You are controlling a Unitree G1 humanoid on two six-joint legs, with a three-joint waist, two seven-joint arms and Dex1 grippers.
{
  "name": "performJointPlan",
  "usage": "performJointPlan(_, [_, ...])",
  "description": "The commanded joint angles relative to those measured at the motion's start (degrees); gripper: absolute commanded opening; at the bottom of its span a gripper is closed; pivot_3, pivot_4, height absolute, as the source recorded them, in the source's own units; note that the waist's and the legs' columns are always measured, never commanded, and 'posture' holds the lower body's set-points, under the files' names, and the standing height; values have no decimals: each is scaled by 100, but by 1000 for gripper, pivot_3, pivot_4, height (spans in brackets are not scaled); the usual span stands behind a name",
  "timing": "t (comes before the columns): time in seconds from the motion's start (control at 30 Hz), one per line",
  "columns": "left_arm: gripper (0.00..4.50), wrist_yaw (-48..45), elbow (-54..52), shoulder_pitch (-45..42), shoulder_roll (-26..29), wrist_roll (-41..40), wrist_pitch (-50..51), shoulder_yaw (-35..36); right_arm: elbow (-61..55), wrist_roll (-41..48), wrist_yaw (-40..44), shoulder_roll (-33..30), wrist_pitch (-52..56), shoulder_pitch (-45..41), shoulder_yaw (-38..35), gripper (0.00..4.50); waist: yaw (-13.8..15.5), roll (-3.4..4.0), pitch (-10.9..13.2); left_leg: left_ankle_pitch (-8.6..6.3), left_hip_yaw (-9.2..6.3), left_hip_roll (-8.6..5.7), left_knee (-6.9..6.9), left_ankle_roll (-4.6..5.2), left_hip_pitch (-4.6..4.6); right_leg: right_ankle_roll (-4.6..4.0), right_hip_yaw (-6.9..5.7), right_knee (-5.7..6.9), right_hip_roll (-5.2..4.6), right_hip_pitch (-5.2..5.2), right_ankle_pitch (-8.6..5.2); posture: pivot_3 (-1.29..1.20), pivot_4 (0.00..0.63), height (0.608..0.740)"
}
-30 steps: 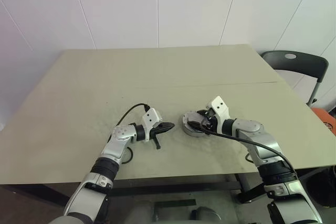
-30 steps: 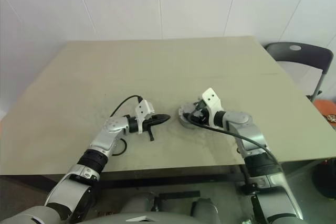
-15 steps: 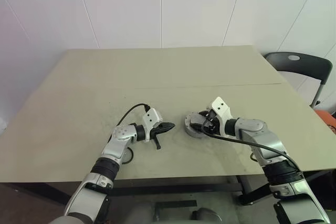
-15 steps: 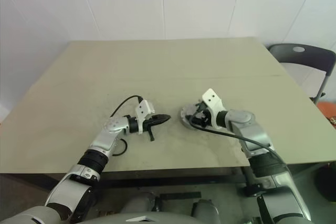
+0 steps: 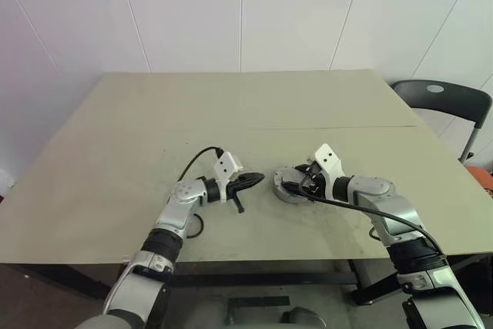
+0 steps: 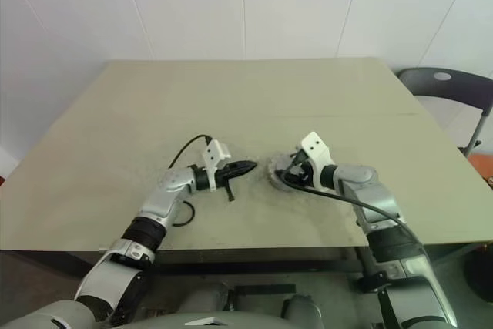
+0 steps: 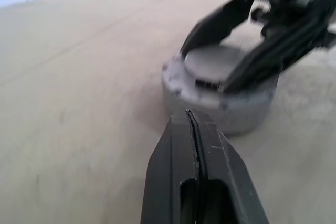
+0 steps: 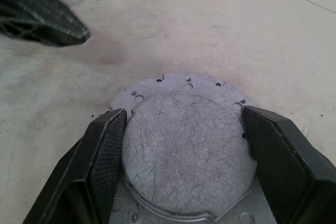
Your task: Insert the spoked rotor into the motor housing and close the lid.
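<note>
Housing [image 8: 184,145]: grey, round, on the table [image 5: 115,159]
Right claw [image 8: 184,156]: fingers clasp the housing's raised top (both sides)
Left claw [image 7: 193,129]: closed, empty, just beside housing

Your motor housing [image 7: 220,103] sits flat on the table as a short grey metal cylinder with small notches round its upper edge. On top you see a flange with a ring of small holes and a raised, scratched round lid [image 8: 189,150] lying level. The right gripper [image 8: 186,156] straddles that raised disc, one black finger at each side of its rim. The housing lies just ahead of the left gripper [image 7: 195,129], whose fingertips are pressed together, close but apart.
</note>
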Motion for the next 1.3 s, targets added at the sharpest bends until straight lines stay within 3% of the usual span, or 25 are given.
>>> performJointPlan(0.03, [0,-56,184,-455,-170,-5,-195,-32,459,-211,-43,-3,244,283,221,3160,-3,-2,-8,0,0,0,0,0,2,0,0,0,1,1,0,0,0,740])
performJointPlan(0.27, [0,-28,1822,-1270,-603,531,-926,-316,374,-197,-128,100,235,296,217,3160,-20,-9,-14,1,2,0,-1,1,15,1,-2,-1,4,13,-1,0,0,740])
performJointPlan(0.47, [0,126,3105,-1219,-704,1424,-1503,-925,75,-136,-241,178,274,432,151,3160,-7,-37,-64,-1,-6,7,-14,0,39,6,-14,-4,7,33,-5,0,0,740])
performJointPlan(0.63, [0,150,3236,-1246,-700,1573,-1620,-910,-28,-1,-298,207,246,479,-26,3160,1,-36,-81,-4,-8,7,-14,-2,39,7,-13,-17,-4,42,-5,0,0,740])
performJointPlan(0.77, [0,168,3197,-1237,-700,1515,-1644,-795,-100,130,-229,272,204,422,-142,4450,-13,-37,-81,-10,-9,7,-16,-6,39,9,-13,-18,-5,41,-6,0,0,740])
performJointPlan(1.0, [0,123,3024,-1063,-703,1262,-1580,-518,-164,337,-153,386,137,344,-410,4483,-26,-36,-80,-10,-11,14,-16,-6,41,9,-13,-15,-3,39,-6,0,0,740])
performJointPlan(1.3, [0,132,2805,-841,-729,1193,-1534,-431,-765,1430,351,134,462,695,-1409,4483,-11,-33,-76,-12,-10,14,-21,-10,34,11,-13,-18,-6,29,-8,0,0,740])
